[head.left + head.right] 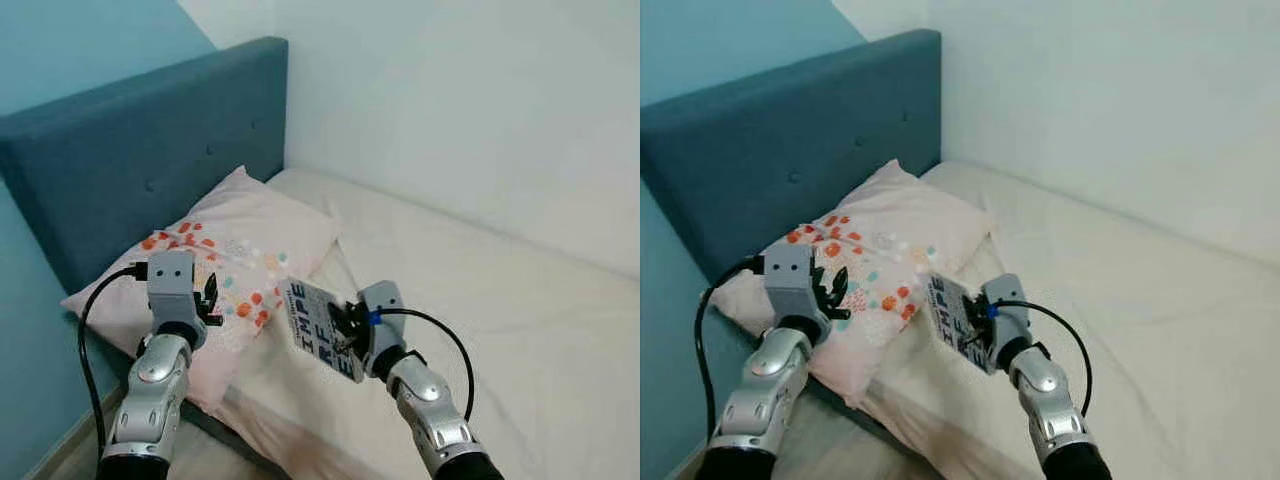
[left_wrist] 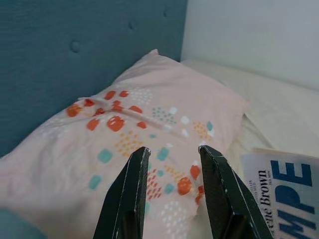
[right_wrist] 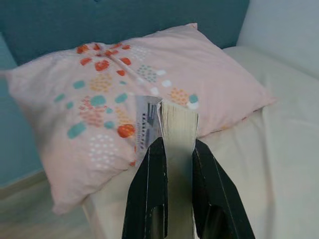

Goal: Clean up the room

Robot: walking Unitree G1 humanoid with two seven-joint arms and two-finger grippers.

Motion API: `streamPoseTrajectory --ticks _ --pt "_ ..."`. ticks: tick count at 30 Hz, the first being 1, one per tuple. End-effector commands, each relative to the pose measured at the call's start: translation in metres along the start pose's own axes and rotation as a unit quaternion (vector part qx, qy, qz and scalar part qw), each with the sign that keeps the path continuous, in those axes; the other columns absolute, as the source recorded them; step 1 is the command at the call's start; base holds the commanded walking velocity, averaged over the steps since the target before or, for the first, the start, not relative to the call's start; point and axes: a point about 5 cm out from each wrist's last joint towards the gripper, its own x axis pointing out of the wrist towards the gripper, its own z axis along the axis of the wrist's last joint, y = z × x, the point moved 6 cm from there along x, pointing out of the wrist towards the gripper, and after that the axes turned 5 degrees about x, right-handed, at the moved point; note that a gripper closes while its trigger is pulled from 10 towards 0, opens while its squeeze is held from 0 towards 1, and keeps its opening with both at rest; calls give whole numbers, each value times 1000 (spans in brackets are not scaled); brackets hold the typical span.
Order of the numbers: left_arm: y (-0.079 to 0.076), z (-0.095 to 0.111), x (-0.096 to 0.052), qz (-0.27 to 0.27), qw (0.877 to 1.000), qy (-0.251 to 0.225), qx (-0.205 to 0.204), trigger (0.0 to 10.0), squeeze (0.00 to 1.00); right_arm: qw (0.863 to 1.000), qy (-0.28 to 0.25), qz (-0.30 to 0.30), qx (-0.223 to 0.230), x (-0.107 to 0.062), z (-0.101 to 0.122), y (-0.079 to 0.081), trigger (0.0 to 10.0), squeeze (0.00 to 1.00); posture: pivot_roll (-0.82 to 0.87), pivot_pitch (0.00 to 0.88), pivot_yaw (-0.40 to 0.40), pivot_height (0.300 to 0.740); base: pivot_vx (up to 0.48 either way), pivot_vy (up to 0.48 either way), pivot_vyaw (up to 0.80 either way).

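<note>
The right pincer (image 3: 172, 154) has its two black fingers pinching a paperback book with a white cover and large blue lettering (image 1: 318, 326), held upright on edge above the near side of the bed (image 1: 520, 300), just beside the pillow; from the wrist the cream page block (image 3: 178, 130) stands between the fingers, and the lower part of the book is hidden behind them. On the cover only fragments of the lettering can be read; the rest is cut off at the edge of the left wrist view or covered by the gripper body.

The left pincer (image 2: 172, 152) hangs over the pale pink pillow printed with orange and teal spots (image 1: 240, 250), its fingers spread apart with nothing between them; the tips are clear of the fabric. The pillow leans against the padded teal headboard with button tufts (image 1: 150, 140), one corner overhanging the bed's near edge.

The cream sheet runs off toward the white wall (image 1: 470, 110); its far end is cut off. A black cable (image 1: 88, 350) loops from the left wrist down out of view.
</note>
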Motion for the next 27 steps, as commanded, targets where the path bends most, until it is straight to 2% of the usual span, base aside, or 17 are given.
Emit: streamPoseTrajectory --ticks 1,8,27 --pt "0 -3 -2 -2 1000 6 4 10000 0 1000 -18 -16 12 0 9 -7 10000 0 88 0 -86 738 0 0 0" --pt "4 -2 -2 5 1000 6 3 10000 0 999 -25 -27 29 0 13 -12 10000 0 84 0 -83 718 0 0 0" --pt "-2 -6 -6 0 1000 12 1 10000 0 999 -18 -12 43 -2 12 -12 10000 0 82 7 -95 643 0 0 0"
